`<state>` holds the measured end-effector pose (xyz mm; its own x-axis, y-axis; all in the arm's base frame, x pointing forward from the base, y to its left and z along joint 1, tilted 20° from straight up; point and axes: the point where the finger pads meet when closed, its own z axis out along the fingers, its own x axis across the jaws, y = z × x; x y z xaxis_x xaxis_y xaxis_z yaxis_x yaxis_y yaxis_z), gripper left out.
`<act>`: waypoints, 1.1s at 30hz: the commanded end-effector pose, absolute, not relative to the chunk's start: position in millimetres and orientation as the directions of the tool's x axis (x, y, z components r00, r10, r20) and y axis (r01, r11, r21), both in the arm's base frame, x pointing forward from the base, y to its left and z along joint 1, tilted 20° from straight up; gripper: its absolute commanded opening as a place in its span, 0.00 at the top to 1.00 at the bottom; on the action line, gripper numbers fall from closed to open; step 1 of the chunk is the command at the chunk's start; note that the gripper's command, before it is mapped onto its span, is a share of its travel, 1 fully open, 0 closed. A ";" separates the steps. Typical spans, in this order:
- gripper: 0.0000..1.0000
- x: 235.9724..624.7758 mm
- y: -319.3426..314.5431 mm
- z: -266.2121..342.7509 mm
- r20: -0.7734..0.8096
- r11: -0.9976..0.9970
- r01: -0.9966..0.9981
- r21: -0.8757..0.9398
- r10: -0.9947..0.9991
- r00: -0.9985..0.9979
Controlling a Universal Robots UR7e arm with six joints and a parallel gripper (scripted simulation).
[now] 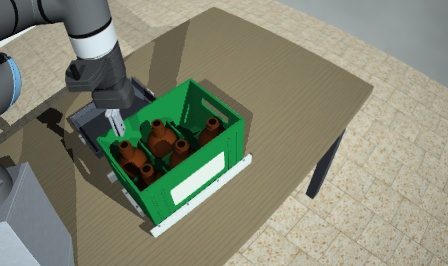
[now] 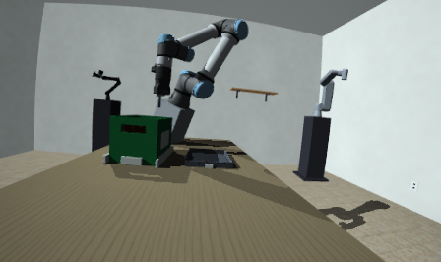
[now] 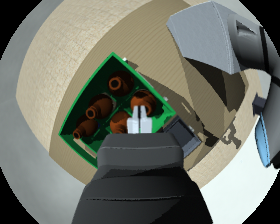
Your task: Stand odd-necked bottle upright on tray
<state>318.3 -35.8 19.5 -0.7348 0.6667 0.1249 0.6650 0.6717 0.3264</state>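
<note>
The green crate (image 1: 232, 148) (image 2: 133, 148) (image 3: 162, 113) holds several brown bottles, all standing. In the top view they are a left bottle (image 1: 131, 159), a front left bottle (image 1: 148, 176), a back middle bottle (image 1: 161, 139), a front middle bottle (image 1: 180, 156) and a right bottle (image 1: 210, 134). Which neck differs is too small to tell. My gripper (image 1: 120, 134) (image 2: 159, 106) (image 3: 139, 112) is shut with nothing between its fingers, above the crate's tray side. The dark tray (image 1: 93, 123) (image 2: 209, 158) (image 3: 182, 138) lies beside the crate; no bottle shows on it.
White strips lie at the crate's foot, one along its front (image 1: 202, 196). The crate's high walls surround the bottles. The arm and crate hide part of the tray in the top view. The arm's grey pedestal (image 1: 35, 211) stands at the table's near left.
</note>
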 end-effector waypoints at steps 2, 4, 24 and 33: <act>1.00 316.0 -22.2 28.7 0.123 0.672 0.666 0.324 0.668 -0.734; 1.00 316.0 -22.2 28.7 0.123 0.672 0.666 0.324 0.668 -0.734; 0.00 316.0 -22.2 28.7 0.123 0.672 0.666 0.324 0.668 -0.734; 0.00 316.0 -22.2 28.7 0.123 0.672 0.666 0.324 0.668 -0.734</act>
